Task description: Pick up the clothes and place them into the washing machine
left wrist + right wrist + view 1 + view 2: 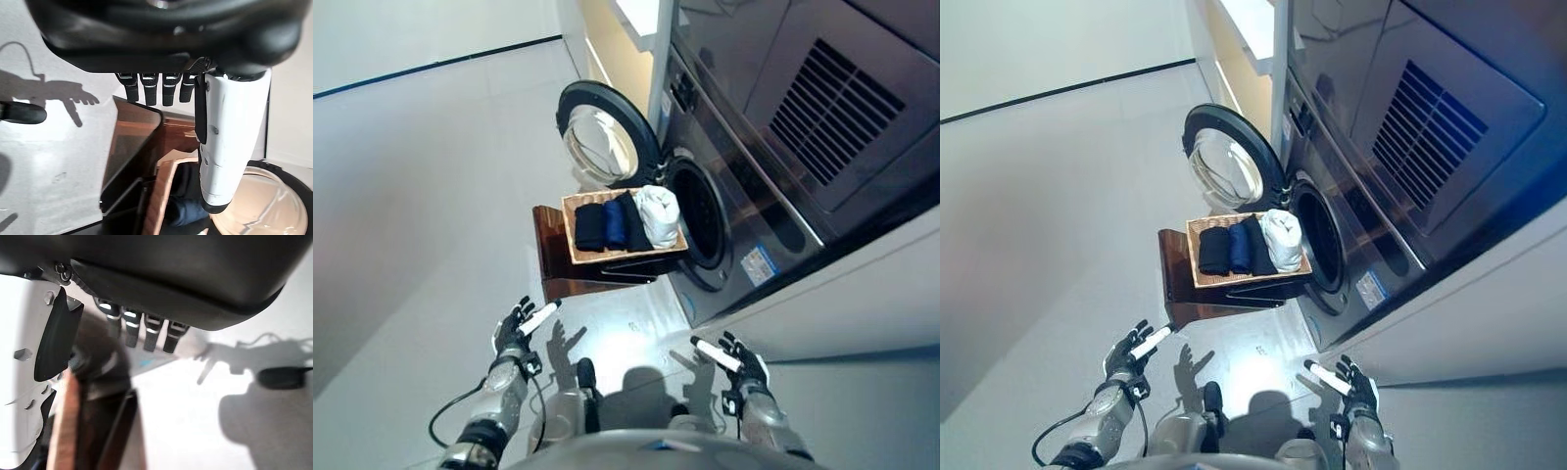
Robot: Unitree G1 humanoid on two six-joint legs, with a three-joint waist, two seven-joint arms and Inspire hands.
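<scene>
Both the left hand [516,328] and right hand [741,360] hang empty with fingers spread, well short of the basket [578,254] of clothes [625,221] beside the washing machine [773,166].

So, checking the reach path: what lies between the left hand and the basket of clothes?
In the left eye view, only bare pale floor and the brown wooden stand's side separate the open left hand from the wicker basket.

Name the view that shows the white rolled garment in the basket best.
The left eye view: the white garment lies whole and unobstructed at the end of the basket nearest the washer opening. The right eye view shows it about as well. The wrist views do not show the white garment clearly.
</scene>
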